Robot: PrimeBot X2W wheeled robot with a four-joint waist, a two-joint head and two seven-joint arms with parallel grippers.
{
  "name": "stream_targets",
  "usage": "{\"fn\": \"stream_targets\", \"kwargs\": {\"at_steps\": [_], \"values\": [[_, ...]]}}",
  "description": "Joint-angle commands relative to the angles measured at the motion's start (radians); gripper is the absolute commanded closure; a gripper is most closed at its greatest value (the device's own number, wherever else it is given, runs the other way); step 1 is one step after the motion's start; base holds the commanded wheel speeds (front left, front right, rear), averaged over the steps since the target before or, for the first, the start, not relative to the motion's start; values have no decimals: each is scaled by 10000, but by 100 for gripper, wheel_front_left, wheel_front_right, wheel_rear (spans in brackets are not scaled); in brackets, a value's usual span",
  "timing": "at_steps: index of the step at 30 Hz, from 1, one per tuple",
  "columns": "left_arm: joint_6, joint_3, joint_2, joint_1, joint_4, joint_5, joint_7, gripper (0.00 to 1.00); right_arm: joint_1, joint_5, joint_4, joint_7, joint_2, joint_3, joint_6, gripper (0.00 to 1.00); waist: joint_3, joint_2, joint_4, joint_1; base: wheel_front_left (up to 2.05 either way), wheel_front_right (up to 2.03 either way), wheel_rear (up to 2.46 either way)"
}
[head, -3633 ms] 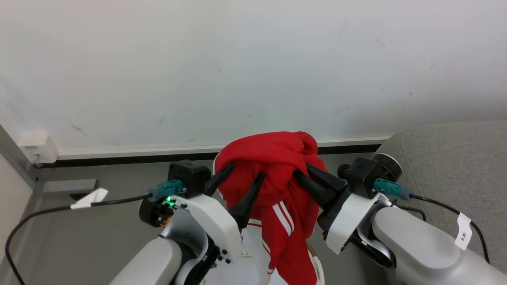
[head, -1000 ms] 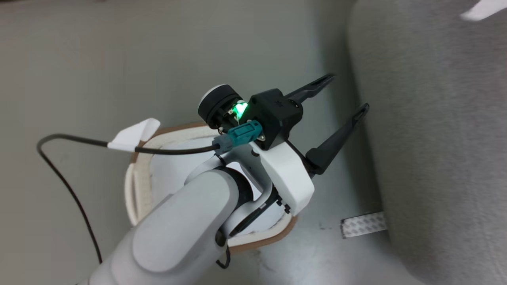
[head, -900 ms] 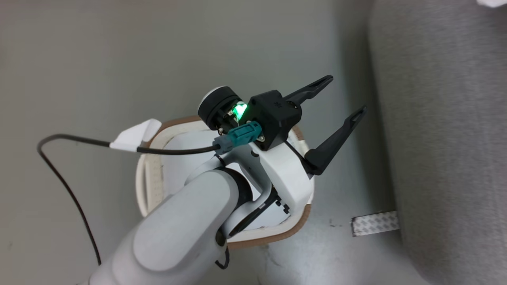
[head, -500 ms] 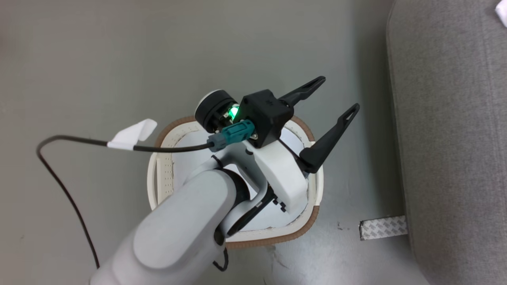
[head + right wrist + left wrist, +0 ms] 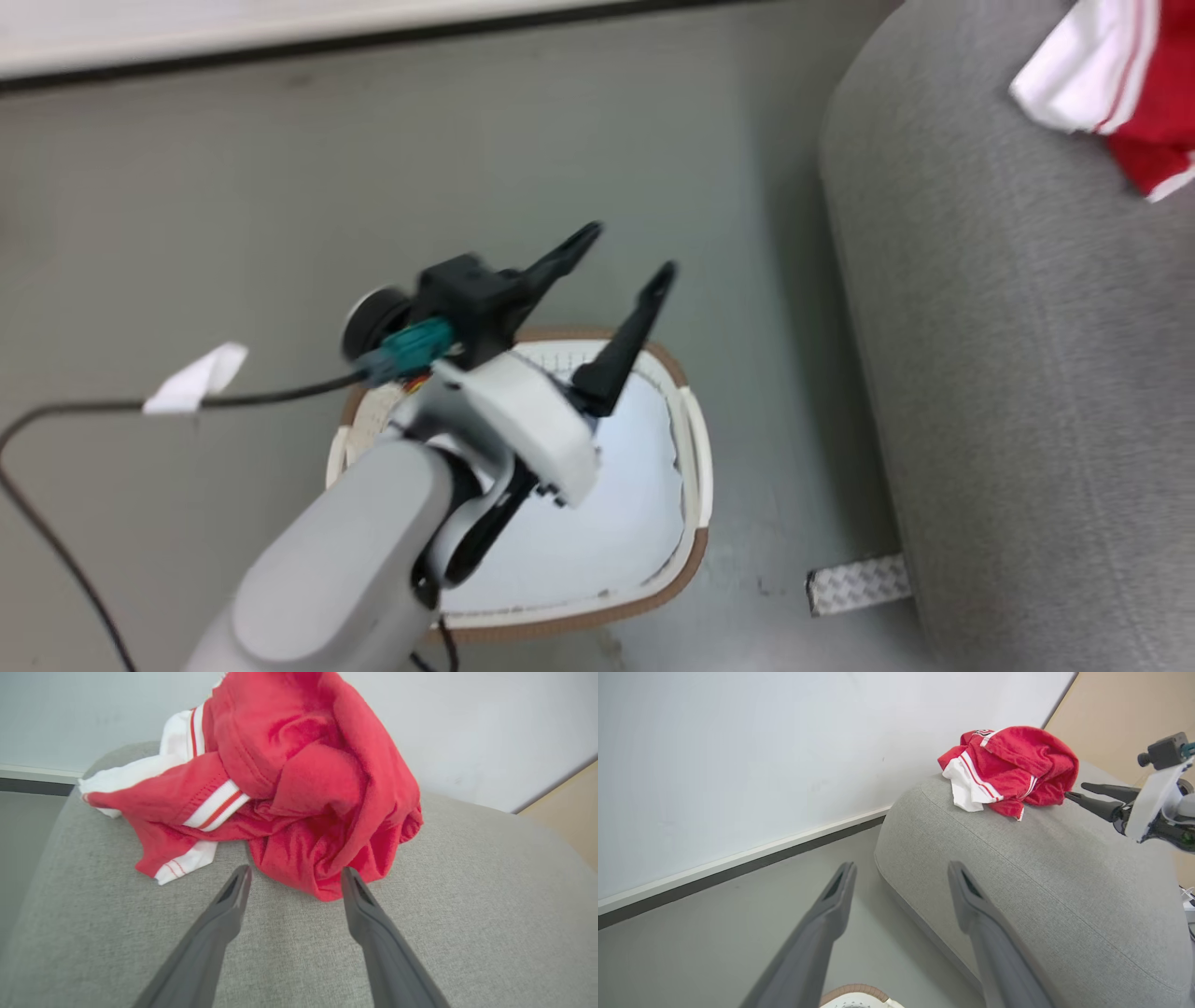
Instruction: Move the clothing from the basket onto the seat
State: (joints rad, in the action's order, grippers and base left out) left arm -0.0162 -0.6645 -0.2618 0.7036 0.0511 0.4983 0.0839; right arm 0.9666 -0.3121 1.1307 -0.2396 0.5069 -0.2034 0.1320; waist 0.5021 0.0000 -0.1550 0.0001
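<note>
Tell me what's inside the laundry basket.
A pale white-blue cloth lies inside the laundry basket. The left arm covers its left part, so that is unseen.

Clothing (image 5: pixel 1150 110) cut by the head view's edge — basket (image 5: pixel 697 467) part-hidden.

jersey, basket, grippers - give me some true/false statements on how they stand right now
1. The jersey lies on the sofa. True.
2. The right gripper is shut on the jersey. False: it is open, its fingertips by the jersey's edge.
3. The left gripper is open and holds nothing. True.
4. The basket stands on the sofa. False: it stands on the floor beside the sofa.
5. A pale cloth lies in the basket. True.
</note>
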Motion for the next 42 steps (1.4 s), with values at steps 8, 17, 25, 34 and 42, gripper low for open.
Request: {"fn": "stream_targets", "kwargs": {"at_steps": [8,17,25,34,42], "values": [[-811,826,-655,-1826,599,335,-1216,0,-2240,459,-3495,-254,-421,829,-25,0,-2119,0,-98,-1,0,0,0],[-1777,1718,-1010,-4208,1338,728,-2835,0,-5615,1896,-7076,-263,-2277,2185,-25,0,-3921,0,407,-1,0,0,0],[-2110,2567,-1144,-5898,1591,684,-3466,0,-7489,2484,-8176,-262,-3519,2067,-25,0,-4726,0,766,-1,0,0,0],[-1348,3871,-504,-7210,1085,-492,-3482,0,-8893,2737,-8243,-263,-4278,2406,-25,0,-5051,0,1025,-1,0,0,0],[-421,5024,387,-7956,1200,-1419,-3485,0,-9546,2814,-8066,-263,-4546,2535,-25,0,-5227,0,808,-1,0,0,0]]}}
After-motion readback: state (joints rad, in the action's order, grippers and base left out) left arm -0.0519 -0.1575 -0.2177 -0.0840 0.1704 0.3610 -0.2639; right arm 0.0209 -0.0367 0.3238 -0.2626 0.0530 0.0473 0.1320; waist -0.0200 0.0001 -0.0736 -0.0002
